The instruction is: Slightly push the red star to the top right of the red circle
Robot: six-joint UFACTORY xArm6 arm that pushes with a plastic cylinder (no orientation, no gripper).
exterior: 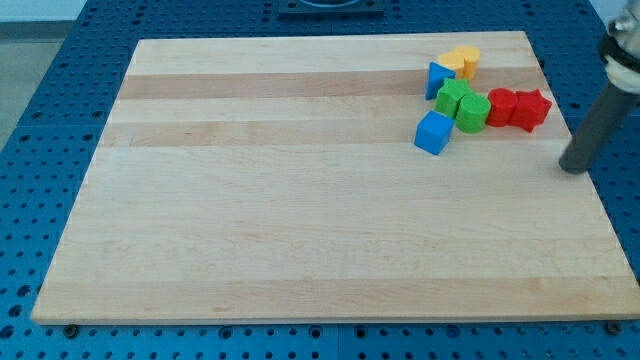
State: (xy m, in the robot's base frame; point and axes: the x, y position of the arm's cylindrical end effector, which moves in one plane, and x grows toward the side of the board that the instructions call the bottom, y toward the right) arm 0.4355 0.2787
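Observation:
The red star (533, 109) lies near the view's top right, touching the right side of the red circle (502, 106). My tip (572, 168) is on the board below and to the right of the red star, a short gap away from it and touching no block. The dark rod rises from it toward the view's upper right.
A cluster sits left of the red circle: a green circle (472, 112), a green block (451, 97), a blue cube (434, 132), a blue triangle (438, 78), a yellow block (466, 59) and an orange block (451, 64). The wooden board (300, 200) ends just right of my tip.

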